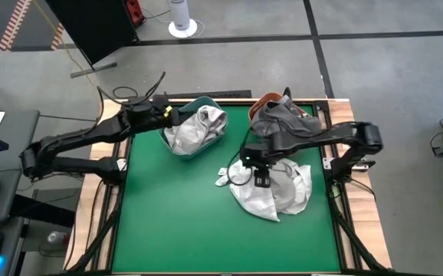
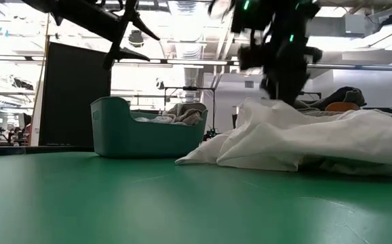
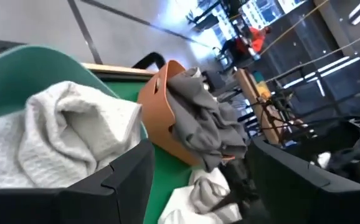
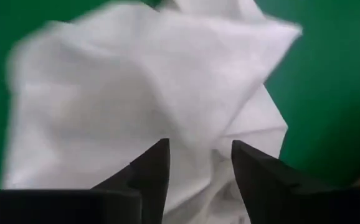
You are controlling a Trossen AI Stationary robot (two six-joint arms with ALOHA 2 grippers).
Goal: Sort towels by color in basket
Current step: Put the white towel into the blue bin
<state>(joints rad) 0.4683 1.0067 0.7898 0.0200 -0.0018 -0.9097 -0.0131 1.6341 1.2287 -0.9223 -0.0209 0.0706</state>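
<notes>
Right gripper (image 1: 258, 175) sat directly over the pile of white towels (image 1: 279, 192) on the green table (image 1: 183, 215). Fingers (image 4: 152, 168) were parted with a gap between them, nothing pinched; white cloth lay right below and ahead of the tips, contact unclear. The pile spread mostly to the gripper's outer side and toward the table's near edge.

Behind the right gripper, at the far edge, an orange basket (image 1: 261, 102) held dark grey towels (image 1: 287, 123) draped over its rim.

Left gripper (image 1: 168, 115) hovered at the teal basket (image 1: 200, 103), beside its left rim, fingers (image 3: 114, 183) spread wide and empty. Light grey and white towels (image 1: 195, 129) were bunched in that basket, just beyond the fingertips. From the left wrist camera the orange basket (image 3: 161, 118) with its grey load (image 3: 198, 124) showed further out past the gripper, and more white cloth (image 3: 195, 196) lay on the table nearer to it.
</notes>
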